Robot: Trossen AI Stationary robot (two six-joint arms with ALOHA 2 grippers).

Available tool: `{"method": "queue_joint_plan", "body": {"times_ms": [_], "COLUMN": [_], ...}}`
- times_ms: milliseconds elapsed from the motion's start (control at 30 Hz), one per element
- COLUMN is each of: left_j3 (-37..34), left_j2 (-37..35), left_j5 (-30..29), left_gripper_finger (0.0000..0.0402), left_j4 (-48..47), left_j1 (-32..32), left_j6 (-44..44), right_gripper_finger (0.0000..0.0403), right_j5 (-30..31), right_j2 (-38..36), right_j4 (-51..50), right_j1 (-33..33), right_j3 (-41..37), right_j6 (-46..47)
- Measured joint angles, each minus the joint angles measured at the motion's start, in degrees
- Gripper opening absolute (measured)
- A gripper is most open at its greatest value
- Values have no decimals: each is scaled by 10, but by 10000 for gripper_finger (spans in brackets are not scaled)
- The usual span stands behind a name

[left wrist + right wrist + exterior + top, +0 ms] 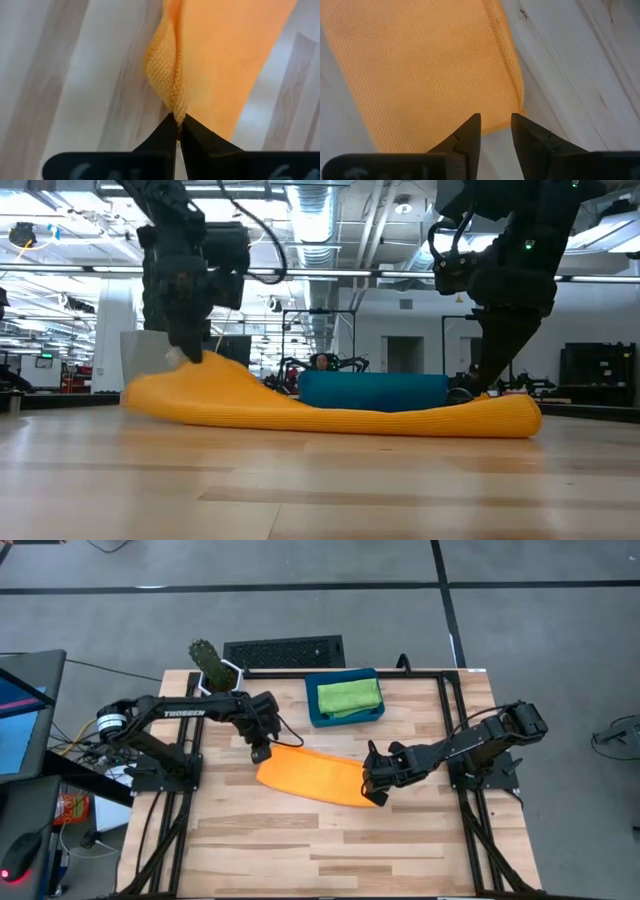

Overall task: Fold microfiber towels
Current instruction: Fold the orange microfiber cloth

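Orange towel stretched between the two arms, one end already caught.

The orange towel (310,775) lies on the table (330,850), its long axis running from the left end effector (261,753) to the right end effector (377,795). The left one is pinched tight on the towel's corner, lifting it slightly. The right one hovers at the opposite end, fingers partly apart and, as far as I can tell, holding nothing; that corner lies just ahead of it.
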Motion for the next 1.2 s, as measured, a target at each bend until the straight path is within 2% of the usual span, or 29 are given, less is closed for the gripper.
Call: {"method": "queue_joint_plan", "body": {"times_ms": [300,467,567,767,900,1033,1200], "left_j3": [-5,-30,-41,-42,-42,-42,-42], "left_j2": [0,0,0,0,0,0,0], "left_j5": [-56,-98,-99,-100,-73,-100,-96], "left_gripper_finger": [3,22,32,25,31,58,91], "left_j4": [-10,11,23,27,28,30,41], "left_j1": [-31,-44,-46,-46,-52,-63,-70], "left_j6": [38,39,36,8,7,0,2], "right_gripper_finger": [131,131,131,131,131,131,131], "right_j5": [0,0,3,0,-3,-55,-122], "right_j2": [0,0,0,7,38,75,110], "right_j4": [2,19,71,258,297,322,345], "right_j1": [0,0,-5,-54,-97,-129,-136], "right_j3": [0,0,0,1,0,0,1], "right_j6": [0,0,-13,-66,-64,-60,-59]}}
